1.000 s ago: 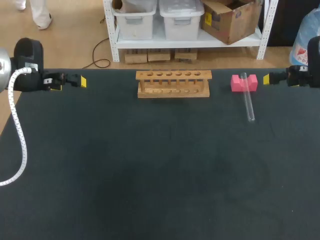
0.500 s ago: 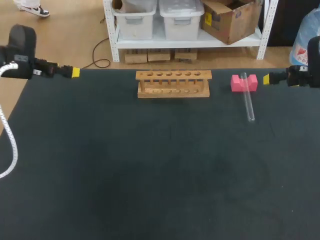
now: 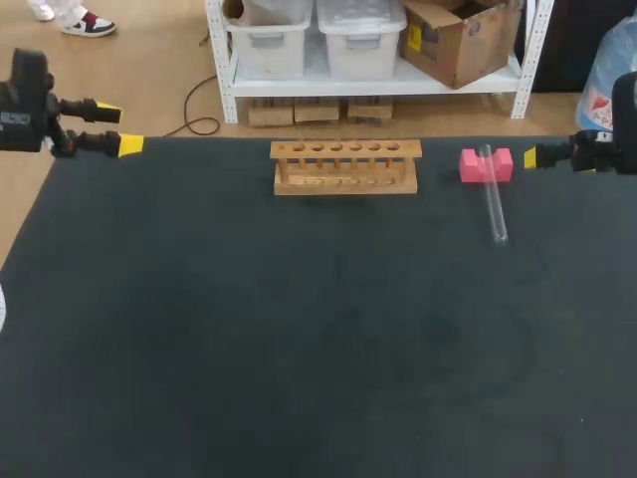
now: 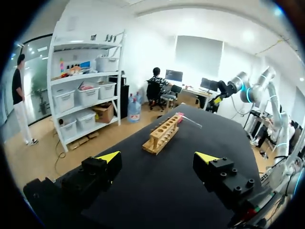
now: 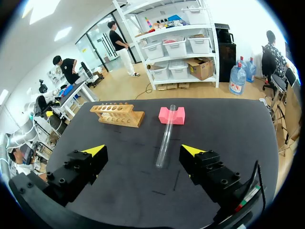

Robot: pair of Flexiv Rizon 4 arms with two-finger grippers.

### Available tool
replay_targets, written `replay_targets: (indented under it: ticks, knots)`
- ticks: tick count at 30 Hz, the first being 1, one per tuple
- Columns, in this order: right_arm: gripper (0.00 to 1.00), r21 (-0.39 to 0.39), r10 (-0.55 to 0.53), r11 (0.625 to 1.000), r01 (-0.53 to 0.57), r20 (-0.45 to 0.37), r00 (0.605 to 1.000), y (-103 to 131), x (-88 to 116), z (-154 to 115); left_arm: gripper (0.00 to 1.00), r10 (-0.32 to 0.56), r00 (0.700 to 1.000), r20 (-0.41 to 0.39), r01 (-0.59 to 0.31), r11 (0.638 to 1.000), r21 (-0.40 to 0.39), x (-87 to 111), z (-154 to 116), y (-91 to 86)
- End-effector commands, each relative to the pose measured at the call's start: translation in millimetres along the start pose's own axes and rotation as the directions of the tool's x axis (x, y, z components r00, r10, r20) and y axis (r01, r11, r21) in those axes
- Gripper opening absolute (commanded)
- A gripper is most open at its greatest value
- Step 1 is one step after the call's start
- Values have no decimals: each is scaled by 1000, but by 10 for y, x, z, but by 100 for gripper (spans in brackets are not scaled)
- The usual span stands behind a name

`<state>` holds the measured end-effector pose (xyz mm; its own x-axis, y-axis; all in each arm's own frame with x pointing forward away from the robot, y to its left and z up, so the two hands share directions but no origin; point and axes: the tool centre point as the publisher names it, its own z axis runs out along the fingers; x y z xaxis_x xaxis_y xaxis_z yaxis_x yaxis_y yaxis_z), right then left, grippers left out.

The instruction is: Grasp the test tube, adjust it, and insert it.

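Dark worktop (image 3: 299,349) carries the test tube (image 3: 491,194) at right rear, one end on a pink block (image 3: 470,166), long axis running toward the front edge. Right end effector (image 5: 143,151), spread and empty, is nearer, with the tube ahead of it. Left end effector (image 3: 117,126), also spread, is well apart.

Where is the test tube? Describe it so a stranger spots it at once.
On the black table, look right of the long wooden rack to the small pink block. The clear test tube lies with one end propped in its notch, the only transparent thing there.
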<state>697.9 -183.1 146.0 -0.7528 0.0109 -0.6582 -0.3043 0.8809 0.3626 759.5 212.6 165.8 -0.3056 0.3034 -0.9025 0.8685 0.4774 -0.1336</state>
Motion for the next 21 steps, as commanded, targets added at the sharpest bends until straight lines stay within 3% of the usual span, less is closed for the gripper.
replay_targets:
  ticks: [1, 10, 21]
  knots:
    - [100, 6, 0, 1000, 0, 0, 1000, 13, 2, -10, 100, 6, 990, 141, -34, 980, 197, 85, 172, 129]
    - [100, 6, 0, 1000, 0, 0, 1000, 13, 2, -10, 100, 3, 983, 181, -48, 969, 243, 178, 454, 163]
    - [100, 6, 0, 1000, 0, 0, 1000, 13, 2, -10, 100, 25, 988, 150, -64, 962, 264, 178, 809, 123]
